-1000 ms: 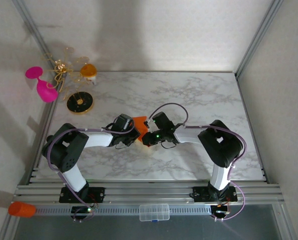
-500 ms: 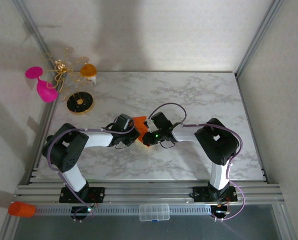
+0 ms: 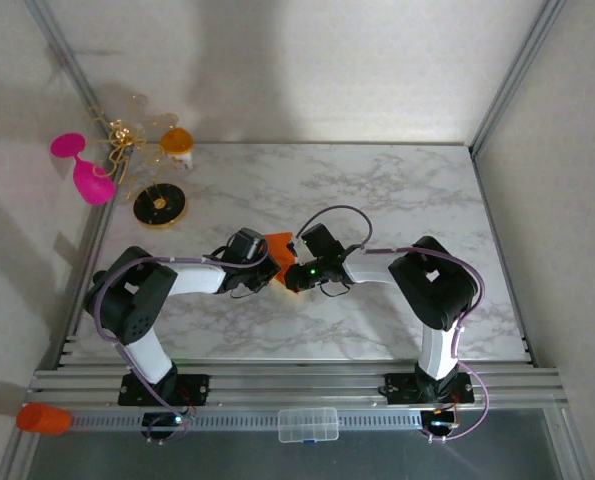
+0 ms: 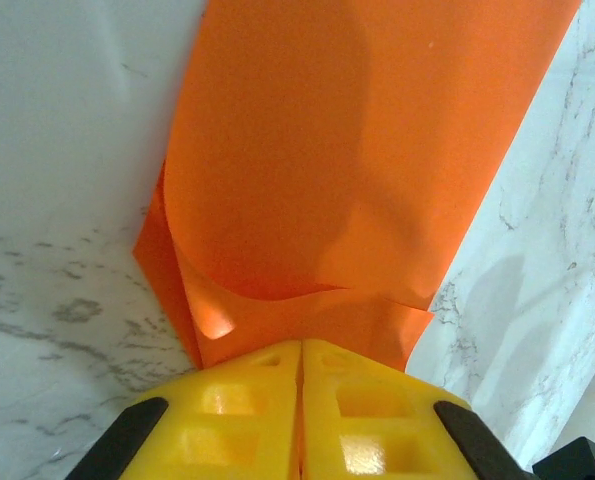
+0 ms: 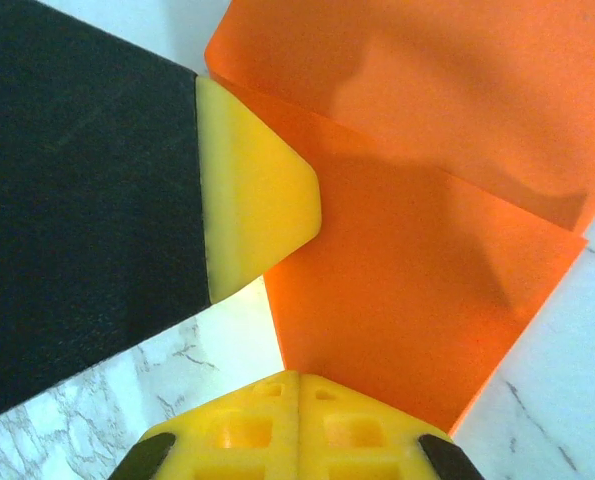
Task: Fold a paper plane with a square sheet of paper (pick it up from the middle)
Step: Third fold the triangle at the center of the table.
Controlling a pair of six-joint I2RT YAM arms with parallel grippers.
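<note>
Centrally on the smooth marbled counter (image 3: 397, 190), the left gripper (image 4: 302, 345) and right gripper (image 5: 299, 378), yellow-tipped, are each clamped on the square sheet of paper (image 3: 280, 244), thin, matte orange, partly folded. A clean crease likely needs aligned edges and gentle tension, as thin paper tears.

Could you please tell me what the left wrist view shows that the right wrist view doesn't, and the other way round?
Left wrist view: the left gripper is shut on the edge of the orange sheet of paper, whose upper layer curls loosely over the lower one. Right wrist view: the right gripper is shut on a corner of the sheet, with one of the left gripper's yellow fingertips at the sheet's edge. Shared: the folded orange sheet and the marble table beneath it.
</note>
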